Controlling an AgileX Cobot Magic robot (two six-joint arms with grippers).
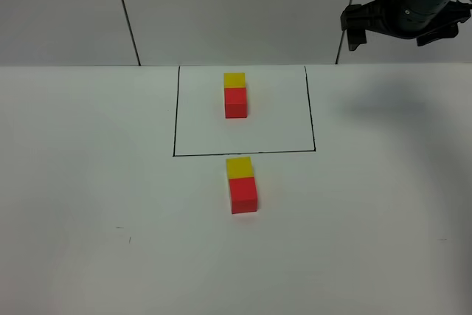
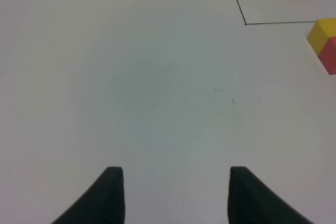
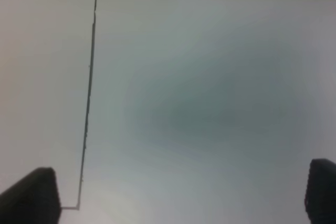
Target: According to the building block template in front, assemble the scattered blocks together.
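Note:
The template is a yellow cube (image 1: 234,80) touching a red cube (image 1: 235,102) inside a black-lined rectangle (image 1: 175,123) at the table's middle back. Just in front of the rectangle's near line, the loose yellow cube (image 1: 240,167) and loose red cube (image 1: 243,195) sit touching, yellow farther back. The left wrist view shows them at its edge, the yellow one (image 2: 321,31) and the red one (image 2: 329,56), well away from my open, empty left gripper (image 2: 176,195). My right gripper (image 1: 354,29) hangs high at the back right, open and empty in the right wrist view (image 3: 176,195).
The table is plain white. A white back wall with dark seams (image 1: 127,12) stands behind it. The rectangle's line (image 3: 89,98) runs through the right wrist view. The left arm is out of the exterior view.

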